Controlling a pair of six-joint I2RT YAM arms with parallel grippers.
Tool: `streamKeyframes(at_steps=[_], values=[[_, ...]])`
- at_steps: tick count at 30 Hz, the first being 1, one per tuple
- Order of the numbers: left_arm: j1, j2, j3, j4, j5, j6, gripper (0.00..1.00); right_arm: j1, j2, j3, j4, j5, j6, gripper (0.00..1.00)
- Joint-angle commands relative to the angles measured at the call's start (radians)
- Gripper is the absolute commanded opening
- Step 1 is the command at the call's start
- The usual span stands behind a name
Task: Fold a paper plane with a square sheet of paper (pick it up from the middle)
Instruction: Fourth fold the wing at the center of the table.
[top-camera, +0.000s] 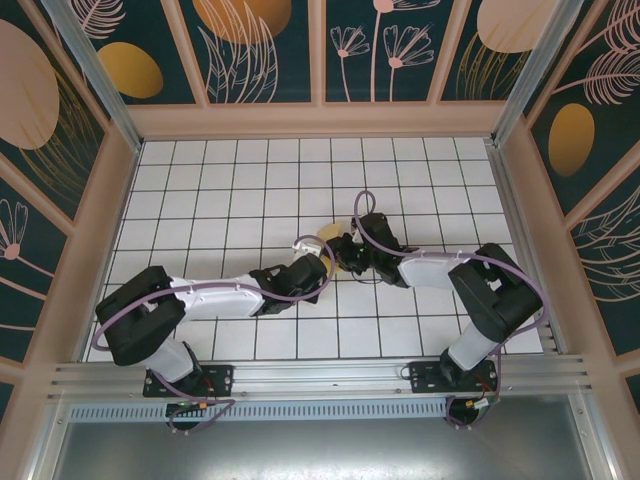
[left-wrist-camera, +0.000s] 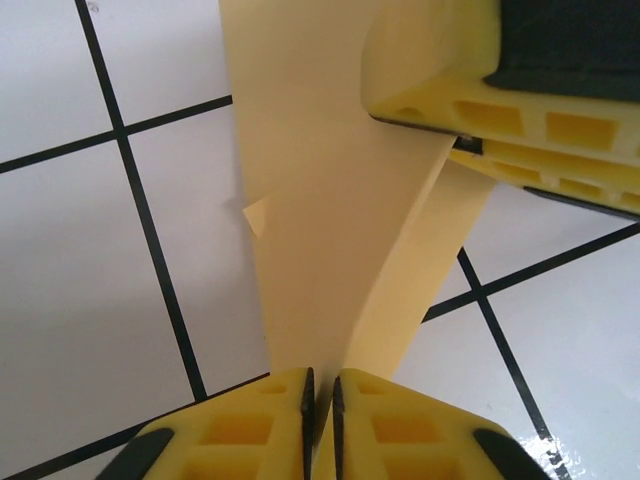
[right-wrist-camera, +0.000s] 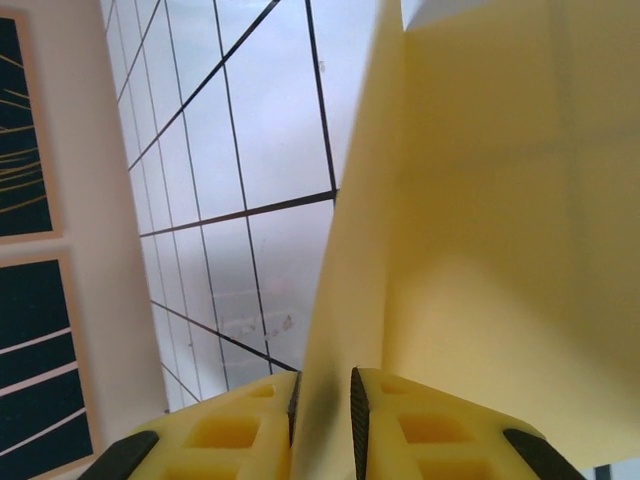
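Yellow fingers of the left gripper sat at the bottom of the left wrist view, pressed almost together with only a thin slit between them. The paper ran down into that slit, so this gripper was pinching it. From there the pale-yellow sheet rose as 2 folded faces meeting along a crease, lifted clear of the table, with a small corner poking out on its left edge. At the upper right of the same view the right gripper met the far part of the paper, its 2 fingers lying close on each other with the sheet between. In the right wrist view those fingers stood a little apart at the bottom edge, and a folded edge of the paper filled the gap, with the right gripper opening around the paper. The sheet spread broad and creased across the right side of that view, with the gridded table and a dark patterned wall to its left. From above, both arms reached inward and met near the middle of the table, with the paper between the 2 grippers as a small pale patch.
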Motion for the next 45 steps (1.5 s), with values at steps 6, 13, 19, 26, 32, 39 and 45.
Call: streamKeyframes(at_steps=[6,13,19,26,32,39,45], values=[[-0.004,0.028,0.015,0.001,-0.019,-0.005,0.07,-0.010,0.000,0.070,-0.120,-0.026,-0.113,0.27],[0.005,0.015,-0.030,0.065,0.049,-0.002,0.03,-0.030,-0.086,0.059,-0.228,-0.005,-0.197,0.39],[0.040,-0.019,-0.099,0.185,0.196,0.002,0.01,-0.101,-0.221,0.003,-0.258,-0.080,-0.266,0.49],[0.099,-0.055,-0.170,0.283,0.327,-0.012,0.01,-0.144,-0.237,0.000,-0.320,-0.158,-0.349,0.46],[0.139,-0.067,-0.222,0.346,0.412,-0.043,0.01,-0.103,-0.177,0.002,-0.305,-0.170,-0.361,0.24],[0.170,-0.026,-0.242,0.379,0.480,-0.079,0.00,-0.026,-0.089,0.037,-0.273,-0.160,-0.353,0.15],[0.193,-0.028,-0.257,0.401,0.522,-0.091,0.00,-0.023,-0.075,0.031,-0.264,-0.145,-0.347,0.11]])
